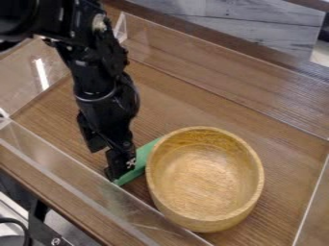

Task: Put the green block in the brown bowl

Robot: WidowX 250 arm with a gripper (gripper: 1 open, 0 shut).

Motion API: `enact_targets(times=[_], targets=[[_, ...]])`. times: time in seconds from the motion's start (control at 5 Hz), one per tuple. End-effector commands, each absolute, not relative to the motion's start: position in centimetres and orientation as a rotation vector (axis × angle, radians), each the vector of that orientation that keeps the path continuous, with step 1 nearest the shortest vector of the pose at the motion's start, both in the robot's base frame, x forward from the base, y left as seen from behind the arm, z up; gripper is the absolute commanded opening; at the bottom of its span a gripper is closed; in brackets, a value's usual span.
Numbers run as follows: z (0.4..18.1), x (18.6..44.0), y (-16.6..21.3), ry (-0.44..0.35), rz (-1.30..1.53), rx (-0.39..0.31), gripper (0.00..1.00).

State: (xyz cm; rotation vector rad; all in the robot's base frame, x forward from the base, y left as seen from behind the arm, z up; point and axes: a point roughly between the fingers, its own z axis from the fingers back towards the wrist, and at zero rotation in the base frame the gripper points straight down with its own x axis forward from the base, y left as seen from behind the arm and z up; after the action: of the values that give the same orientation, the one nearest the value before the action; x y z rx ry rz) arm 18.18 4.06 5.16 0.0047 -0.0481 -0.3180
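The green block (pixel 144 153) lies flat on the wooden table, its right end against the left side of the brown bowl (pixel 206 179). The bowl is round, light wood, upright and has nothing in it. My gripper (pixel 111 157) points down at the block's left end, low over the table, and stands open. Its black fingers (pixel 122 163) cover part of the block, so only the block's right part and a sliver at the bottom left show. I cannot tell whether the fingers touch the block.
A clear acrylic wall (pixel 58 178) runs along the front left, close in front of the gripper. More clear walls stand at the back and right. The black arm (pixel 90 58) rises toward the top left. A clear plastic piece (pixel 123 27) stands at the back.
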Motion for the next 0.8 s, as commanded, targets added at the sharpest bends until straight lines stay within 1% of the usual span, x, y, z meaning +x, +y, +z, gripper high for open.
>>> enact_targets(times=[0.0, 0.6], targets=[[5.2, 19.0, 4.0, -0.079, -0.318, 0.007, 1.00], [3.7, 19.8, 4.0, -0.083, -0.291, -0.012, 1.00]])
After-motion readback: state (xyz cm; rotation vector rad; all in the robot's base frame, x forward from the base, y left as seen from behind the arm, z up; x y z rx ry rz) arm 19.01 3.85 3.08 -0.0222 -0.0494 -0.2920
